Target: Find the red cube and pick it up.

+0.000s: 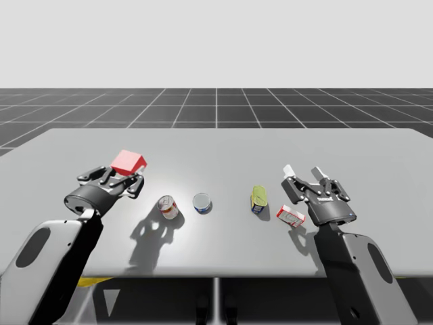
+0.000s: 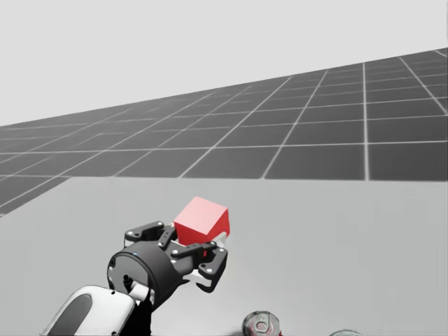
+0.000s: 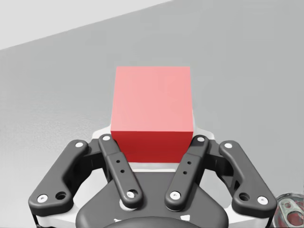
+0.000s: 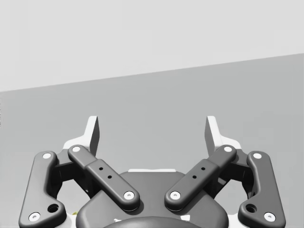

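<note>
The red cube (image 1: 128, 162) is held above the grey table (image 1: 216, 152) at the left, clamped between both fingers of my left gripper (image 1: 124, 173). In the head view the red cube (image 2: 201, 219) sits tilted in that gripper (image 2: 198, 246), clear of the surface. The left wrist view has the red cube (image 3: 152, 111) squeezed from both sides by my left gripper (image 3: 151, 137). My right gripper (image 1: 304, 172) hovers open over the table's right side; in its own view my right gripper (image 4: 153, 129) holds nothing between its wide-spread fingers.
A red-and-white can (image 1: 168, 207) and a blue can (image 1: 201, 202) stand near the table's middle. A yellow-green can (image 1: 258, 199) lies right of them, and a small red-and-white box (image 1: 290, 216) sits just below my right gripper.
</note>
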`<state>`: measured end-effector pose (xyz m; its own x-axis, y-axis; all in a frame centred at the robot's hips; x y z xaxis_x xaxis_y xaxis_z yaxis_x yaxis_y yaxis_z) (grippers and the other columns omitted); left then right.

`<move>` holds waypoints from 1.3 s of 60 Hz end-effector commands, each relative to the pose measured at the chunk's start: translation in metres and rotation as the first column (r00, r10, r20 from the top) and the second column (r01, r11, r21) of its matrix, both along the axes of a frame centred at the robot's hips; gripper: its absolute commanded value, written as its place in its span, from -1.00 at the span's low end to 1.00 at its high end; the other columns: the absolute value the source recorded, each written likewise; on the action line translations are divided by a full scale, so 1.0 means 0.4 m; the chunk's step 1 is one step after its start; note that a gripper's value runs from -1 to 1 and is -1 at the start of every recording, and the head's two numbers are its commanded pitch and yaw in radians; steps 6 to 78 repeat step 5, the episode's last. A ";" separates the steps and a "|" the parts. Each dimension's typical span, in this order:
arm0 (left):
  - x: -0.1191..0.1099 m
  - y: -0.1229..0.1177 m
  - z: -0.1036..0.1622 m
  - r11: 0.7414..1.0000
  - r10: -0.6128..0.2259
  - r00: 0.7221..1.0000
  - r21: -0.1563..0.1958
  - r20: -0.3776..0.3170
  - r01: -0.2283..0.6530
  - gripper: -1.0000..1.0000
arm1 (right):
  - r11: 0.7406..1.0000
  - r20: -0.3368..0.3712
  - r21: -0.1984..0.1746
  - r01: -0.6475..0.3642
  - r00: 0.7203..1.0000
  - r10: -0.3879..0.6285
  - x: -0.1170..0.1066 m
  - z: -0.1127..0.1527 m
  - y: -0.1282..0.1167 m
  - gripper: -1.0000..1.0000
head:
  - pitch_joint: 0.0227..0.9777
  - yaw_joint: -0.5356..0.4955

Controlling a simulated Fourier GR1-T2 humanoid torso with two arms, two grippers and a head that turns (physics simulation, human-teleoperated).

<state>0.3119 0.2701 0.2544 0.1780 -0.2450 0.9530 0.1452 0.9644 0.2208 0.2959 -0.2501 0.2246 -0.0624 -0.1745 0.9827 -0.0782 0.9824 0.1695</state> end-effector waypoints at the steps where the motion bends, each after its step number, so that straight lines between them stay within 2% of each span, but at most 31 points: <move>1: 0.020 -0.038 0.153 0.998 -0.057 0.990 0.017 0.127 0.056 1.00 | 1.000 -0.002 -0.006 -0.017 1.000 0.017 0.001 -0.004 -0.003 -1.00 | -0.17 0.83; 5: 0.015 -0.045 0.197 1.000 -0.017 0.983 -0.012 0.180 0.020 1.00 | 1.000 -0.002 -0.013 -0.026 1.000 0.026 0.000 -0.006 -0.004 -1.00 | -0.17 0.82; 78: 0.015 -0.045 0.197 1.000 -0.017 0.983 -0.012 0.180 0.020 1.00 | 1.000 -0.002 -0.013 -0.026 1.000 0.026 0.000 -0.006 -0.004 -1.00 | -0.17 0.82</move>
